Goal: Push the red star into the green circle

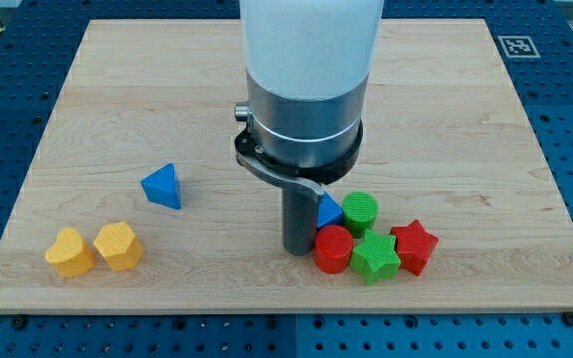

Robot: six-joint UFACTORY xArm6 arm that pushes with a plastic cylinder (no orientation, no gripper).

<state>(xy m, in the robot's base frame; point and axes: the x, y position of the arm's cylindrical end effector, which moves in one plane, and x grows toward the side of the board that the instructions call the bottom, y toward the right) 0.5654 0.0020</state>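
my tip (297, 249) rests on the surface (446, 119), touching the red cylinder's (333, 248) left; no jaws here. the red star (413, 246) sits near the green circle (360, 210), right and below, not touching.

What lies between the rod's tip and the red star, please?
In the camera view, the red cylinder and green star sit between my tip and the red star.

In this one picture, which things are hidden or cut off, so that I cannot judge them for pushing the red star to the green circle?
- My tip: in the camera view its end shows left of the red cylinder block; contact cannot be told.
- Small blue block: the arm's grey metal body covers its left part, so its shape is unclear.
- Green cylinder block: the green star block hides its base.
- Arm: cut off by the view's top.
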